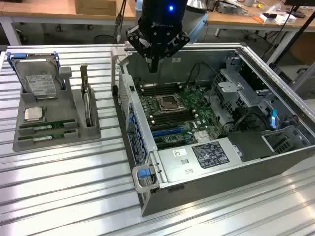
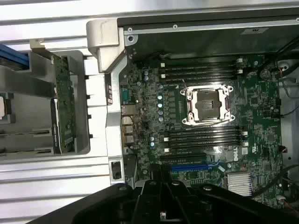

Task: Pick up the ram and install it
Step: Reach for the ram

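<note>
While the arm hangs over the open computer case (image 1: pixel 275 162), its hand (image 1: pixel 153 66) has both fingers pressed together at the tips, gripping nothing (a small blue light (image 1: pixel 171 8) glows higher up on the wrist). The hand is poised above the far side of the case, over the green motherboard (image 1: pixel 197 115). It is near the metal-framed processor socket (image 1: pixel 169 103) and the dark memory slots (image 1: pixel 170 119) that run along both sides of the socket. In the wrist view the closed fingers point down at the board close to a blue slot (image 2: pixel 196 166).

The ram (image 1: pixel 47 125) lies flat in a groove of the grey tray (image 1: pixel 64 110). The tray sits on the ribbed metal desk (image 1: pixel 74 196) toward the exterior view's left, well apart from the hand. A second green stick (image 1: pixel 47 136) lies in the next groove, just beside the first.

On the same tray a hard drive (image 1: pixel 39 81) stands tilted in a blue-handled cradle. A square silver processor chip (image 1: pixel 33 114) rests between the drive and the sticks. A narrow card (image 1: pixel 86 101) stands on edge in a slot on the side of the tray nearer the case.
</note>
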Motion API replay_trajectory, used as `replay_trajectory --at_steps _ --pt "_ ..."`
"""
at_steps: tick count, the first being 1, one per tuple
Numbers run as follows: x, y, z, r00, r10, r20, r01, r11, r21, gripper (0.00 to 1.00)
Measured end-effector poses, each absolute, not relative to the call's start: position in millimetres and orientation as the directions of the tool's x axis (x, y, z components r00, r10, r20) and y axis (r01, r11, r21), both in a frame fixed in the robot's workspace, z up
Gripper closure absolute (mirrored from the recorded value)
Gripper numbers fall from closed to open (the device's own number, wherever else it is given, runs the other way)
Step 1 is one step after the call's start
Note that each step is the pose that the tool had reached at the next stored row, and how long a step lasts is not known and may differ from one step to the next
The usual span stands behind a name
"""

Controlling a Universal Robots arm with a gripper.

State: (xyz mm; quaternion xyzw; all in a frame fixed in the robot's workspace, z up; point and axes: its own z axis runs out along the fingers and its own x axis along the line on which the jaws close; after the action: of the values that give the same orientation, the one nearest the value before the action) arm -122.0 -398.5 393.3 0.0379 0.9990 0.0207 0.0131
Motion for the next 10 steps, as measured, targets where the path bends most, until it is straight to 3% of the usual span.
replay_trajectory --at_steps 10 --pt "-122.0 -398.5 393.3 -0.997 0.076 -0.025 0.075 0.996 0.042 0.89"
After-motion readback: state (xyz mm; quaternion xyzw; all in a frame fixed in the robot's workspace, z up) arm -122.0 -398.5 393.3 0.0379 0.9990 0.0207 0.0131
